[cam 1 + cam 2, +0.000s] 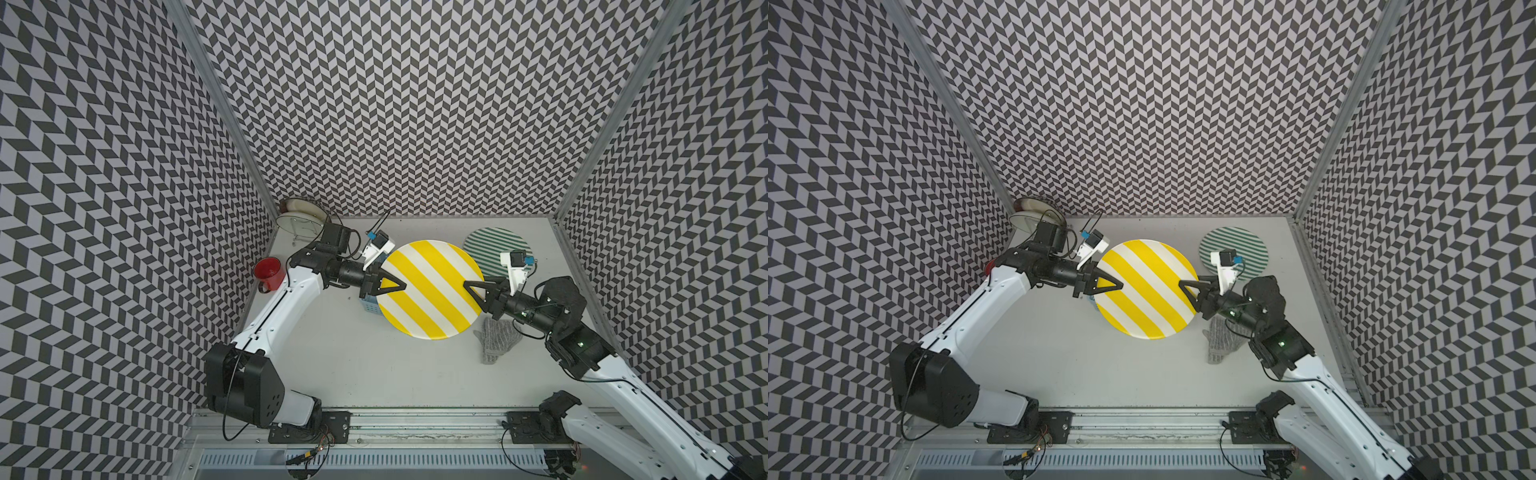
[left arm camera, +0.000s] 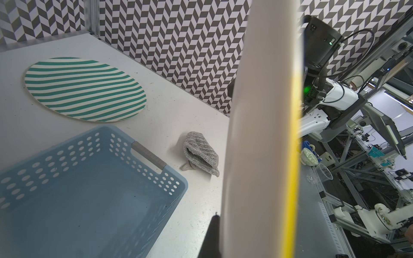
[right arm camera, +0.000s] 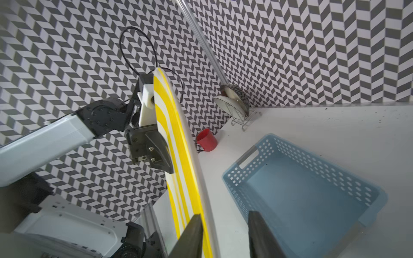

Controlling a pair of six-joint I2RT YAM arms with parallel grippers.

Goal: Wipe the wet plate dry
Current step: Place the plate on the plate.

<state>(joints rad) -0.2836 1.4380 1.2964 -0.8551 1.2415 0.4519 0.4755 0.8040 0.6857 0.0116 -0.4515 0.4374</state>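
mitt: grey knit mitt (image 1: pixel 498 338) lies flat on the table (image 1: pixel 332 365), nearest of the loose items, at 4 o'clock from the lifted plate. Not held. The right arm's wrist passes over its far end.
task plate: yellow striped plate (image 1: pixel 432 289) is mid-table and raised clear of the surface. Striped face is up in both top views, edge-on in both wrist views. Can't tell if it's wet.
left tool: left gripper (image 1: pixel 398 286) is clamped on the plate rim at 9 o'clock, with one finger (image 3: pixel 156 152) lying across the striped face.
right tool: right gripper (image 1: pixel 471 286) is at the plate rim at 3 o'clock, jaws astride the rim but not closed on it. In the right wrist view one finger (image 3: pixel 192 234) is against the striped face, and the other stands off the underside with a gap.
basket: blue basket (image 1: pixel 369 306) sits on the table under the plate's 8 o'clock edge, mostly hidden from above.
mug: red mug (image 1: pixel 270 272) is at 9 o'clock, by the side wall.
second plate: green striped plate (image 1: pixel 496 249) lies flat on the table at 2 o'clock.
rack: wire rack (image 1: pixel 300 224) holds upright dishes in the far corner at 10 o'clock.
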